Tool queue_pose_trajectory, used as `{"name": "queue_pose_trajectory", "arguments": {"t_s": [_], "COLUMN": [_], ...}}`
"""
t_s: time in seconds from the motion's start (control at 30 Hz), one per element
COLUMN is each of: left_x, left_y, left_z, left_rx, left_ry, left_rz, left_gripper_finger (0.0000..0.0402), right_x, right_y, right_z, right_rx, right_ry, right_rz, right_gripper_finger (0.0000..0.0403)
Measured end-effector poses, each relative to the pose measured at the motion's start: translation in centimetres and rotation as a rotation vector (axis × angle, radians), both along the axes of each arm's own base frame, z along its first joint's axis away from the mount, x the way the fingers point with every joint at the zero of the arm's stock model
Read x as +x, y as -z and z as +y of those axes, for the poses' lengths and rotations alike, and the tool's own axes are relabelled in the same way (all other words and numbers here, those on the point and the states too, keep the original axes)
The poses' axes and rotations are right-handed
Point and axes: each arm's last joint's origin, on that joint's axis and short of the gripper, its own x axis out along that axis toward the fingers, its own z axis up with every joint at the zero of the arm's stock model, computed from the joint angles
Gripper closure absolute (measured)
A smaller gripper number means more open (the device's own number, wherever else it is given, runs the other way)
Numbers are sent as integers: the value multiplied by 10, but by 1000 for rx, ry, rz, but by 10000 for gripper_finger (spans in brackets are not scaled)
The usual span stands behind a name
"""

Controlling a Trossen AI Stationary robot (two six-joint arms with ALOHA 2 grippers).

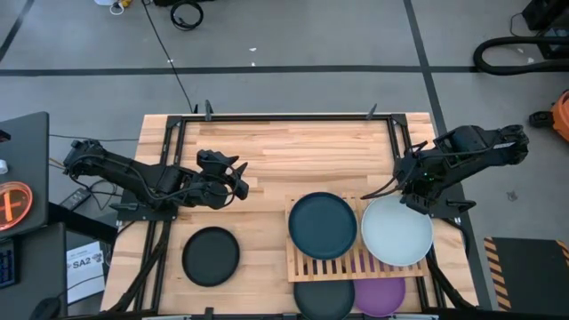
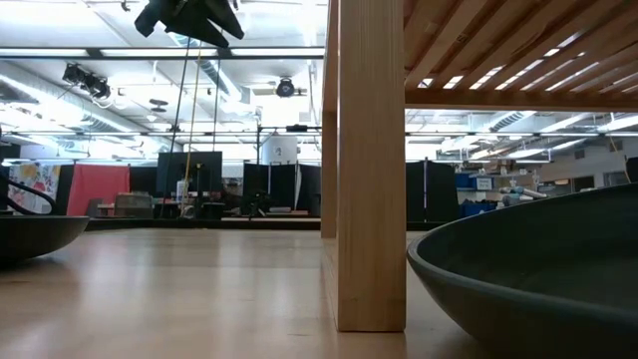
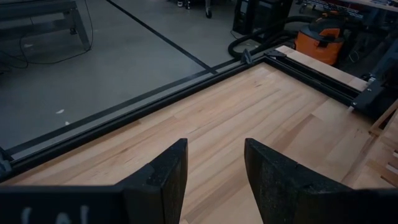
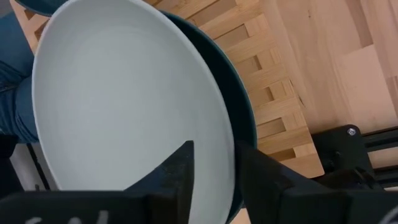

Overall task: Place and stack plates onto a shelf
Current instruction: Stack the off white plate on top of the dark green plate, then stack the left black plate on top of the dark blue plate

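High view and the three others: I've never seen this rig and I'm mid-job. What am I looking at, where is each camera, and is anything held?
Two dark robot arms work at a wooden table. The high view looks straight down, the low view sits at table-top height, and each wrist view looks forward from its own arm. On the slatted shelf lie a teal plate and a pale plate. A black plate lies on the table. The left gripper is open and empty. The right gripper is at the pale plate's rim; whether it grips is unclear.
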Motion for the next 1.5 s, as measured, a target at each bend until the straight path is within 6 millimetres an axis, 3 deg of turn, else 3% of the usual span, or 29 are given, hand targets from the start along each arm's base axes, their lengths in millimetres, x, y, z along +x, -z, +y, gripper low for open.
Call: {"name": "queue_pose_trajectory", "arguments": {"t_s": [0.83,1.5], "left_x": [0,0], "left_y": [0,0], "left_z": [0,0], "left_rx": [0,0], "left_ry": [0,0], "left_rz": [0,0], "left_gripper_finger": [237,237], "right_x": [0,1], "right_y": [0,0], "right_z": [0,-3], "right_rx": [2,-93], "right_ry": [8,33], "right_rz": [2,-28], "right_gripper_finger": [179,171]}}
